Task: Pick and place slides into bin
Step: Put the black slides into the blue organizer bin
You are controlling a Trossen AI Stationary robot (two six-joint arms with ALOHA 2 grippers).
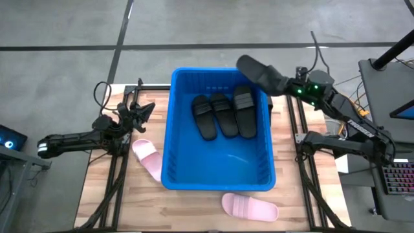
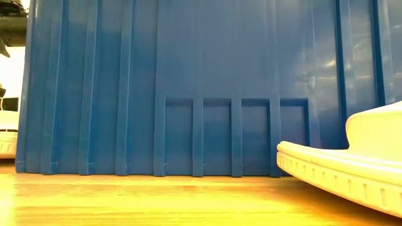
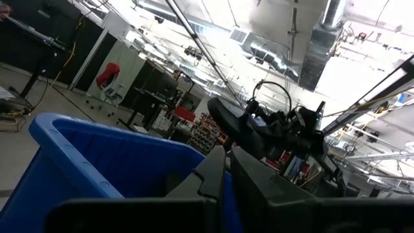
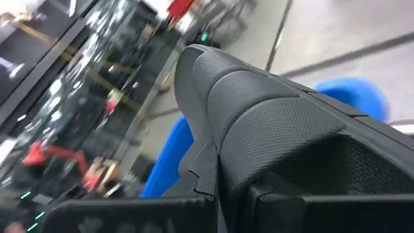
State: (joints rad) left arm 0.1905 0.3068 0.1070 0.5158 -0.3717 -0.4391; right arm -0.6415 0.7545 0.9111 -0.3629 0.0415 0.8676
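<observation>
The blue bin (image 1: 187, 175) stands mid-table with three black slides (image 1: 224, 114) lying side by side on its floor at the far end. My right gripper (image 1: 286, 85) is shut on a fourth black slide (image 1: 257, 71) above the bin's far right corner. One pink slide (image 1: 147, 157) lies on the table against the bin's left wall. Another pink slide (image 1: 250, 207) lies in front of the bin's near wall. My left gripper (image 1: 143, 111) is shut and empty, left of the bin's far left corner. The left wrist view shows its fingers together (image 3: 226, 178). My right gripper holds the black slide by the end nearest the wrist (image 4: 272, 162), pinched between its two fingers. The fingers come from the table's right side and lie along the slide. The slide sticks out past the fingertips toward the left, lifted clear above the bin's rim.
The low view shows the bin's near wall (image 2: 188, 88) close up, with the near pink slide (image 2: 352, 169) at the right. Bare wooden table lies to the left and right of the bin. A keyboard (image 1: 398, 178) lies off the table's right side.
</observation>
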